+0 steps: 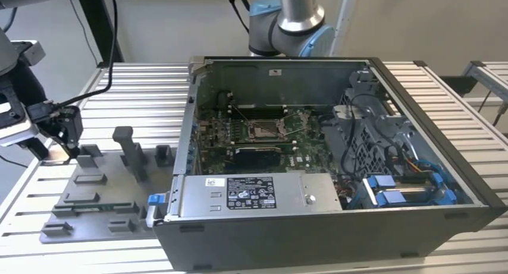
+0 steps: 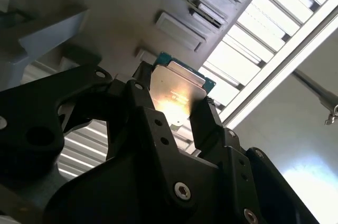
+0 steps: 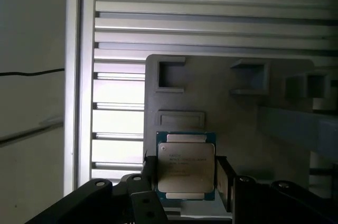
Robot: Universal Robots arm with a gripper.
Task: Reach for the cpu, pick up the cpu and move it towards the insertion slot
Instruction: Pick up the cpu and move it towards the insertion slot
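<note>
Gripper (image 3: 186, 175) pinching the cpu (image 3: 186, 163) by two opposite edges; I see it beside the grey fixture (image 3: 237, 113), well apart from the slot (image 1: 268, 129) inside the open case (image 1: 317, 238)

Soft, even light fills the exterior view. The slatted table (image 1: 135, 101) reads pale and flat, with faint shadows under the fixture blocks at the exterior view's left. The inside of the computer case (image 1: 270, 78) lies in shade, darkest around the motherboard (image 1: 262, 131) at mid-frame. In the second wrist view a warm glare burns on the face of the cpu (image 2: 177, 94), the table slats behind it are blown out to white, and the gripper (image 2: 171, 100) is an underexposed black mass. In the first wrist view the slats glow overexposed beside the dim grey fixture tray (image 3: 237, 113), and the cpu's face carries a flat, even sheen.
</note>
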